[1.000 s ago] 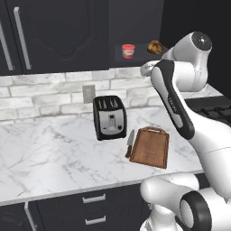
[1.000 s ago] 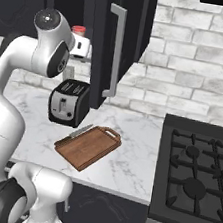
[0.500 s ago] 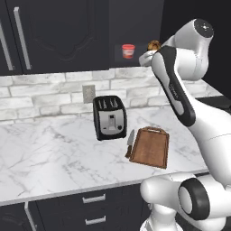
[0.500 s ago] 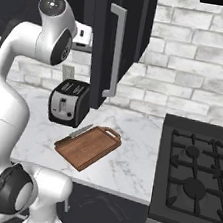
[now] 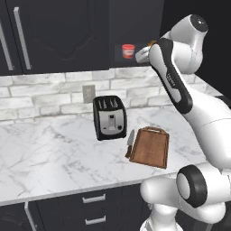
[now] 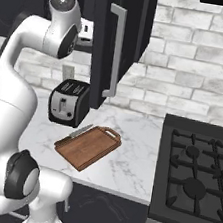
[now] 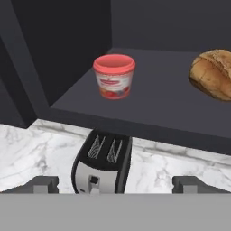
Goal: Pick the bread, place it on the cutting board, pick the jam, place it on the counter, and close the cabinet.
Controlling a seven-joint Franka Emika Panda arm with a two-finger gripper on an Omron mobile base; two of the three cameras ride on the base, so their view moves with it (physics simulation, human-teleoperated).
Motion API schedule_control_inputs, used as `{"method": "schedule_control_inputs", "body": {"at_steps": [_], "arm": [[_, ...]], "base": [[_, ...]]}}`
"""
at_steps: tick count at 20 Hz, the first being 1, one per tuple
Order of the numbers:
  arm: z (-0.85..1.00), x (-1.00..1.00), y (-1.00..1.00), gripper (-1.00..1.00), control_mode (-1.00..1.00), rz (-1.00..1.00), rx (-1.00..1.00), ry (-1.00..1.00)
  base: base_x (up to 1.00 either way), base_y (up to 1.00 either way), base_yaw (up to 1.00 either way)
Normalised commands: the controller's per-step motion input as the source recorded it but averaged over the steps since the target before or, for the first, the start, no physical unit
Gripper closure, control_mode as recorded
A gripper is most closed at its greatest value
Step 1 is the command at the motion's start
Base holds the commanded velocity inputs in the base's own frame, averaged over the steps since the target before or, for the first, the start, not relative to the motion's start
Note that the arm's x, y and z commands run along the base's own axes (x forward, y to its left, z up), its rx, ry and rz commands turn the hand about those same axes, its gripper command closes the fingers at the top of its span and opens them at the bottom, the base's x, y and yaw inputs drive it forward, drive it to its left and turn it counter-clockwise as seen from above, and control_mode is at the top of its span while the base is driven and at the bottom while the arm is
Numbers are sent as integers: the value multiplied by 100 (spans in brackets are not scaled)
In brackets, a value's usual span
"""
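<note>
Both base views look forward and down from behind the arm, left and right, sharing the toaster (image 5: 109, 117) and cutting board (image 5: 150, 147) on the surface (image 5: 49, 153), while the hand view faces the cabinet (image 7: 149, 90) shelf closely

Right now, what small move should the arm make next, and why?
Probably swing the open end effector toward the bread: in the hand view it lies off to the right on the cabinet shelf, beside the jam, and nothing is held.

toaster (image 5: 109, 117) upright | knife (image 5: 130, 140) just beside | stove (image 6: 194, 181)
</note>
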Motion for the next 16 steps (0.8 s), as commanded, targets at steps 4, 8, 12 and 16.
{"method": "schedule_control_inputs", "body": {"at_steps": [4,8,12,16], "arm": [[0,31,1,-100,-100,9,0,0],[0,31,0,-100,-100,9,0,0],[0,38,1,-100,-100,8,0,0],[0,43,2,-100,-100,6,0,0]], "base": [[0,0,0],[0,0,0],[0,0,0],[0,0,0]]}}
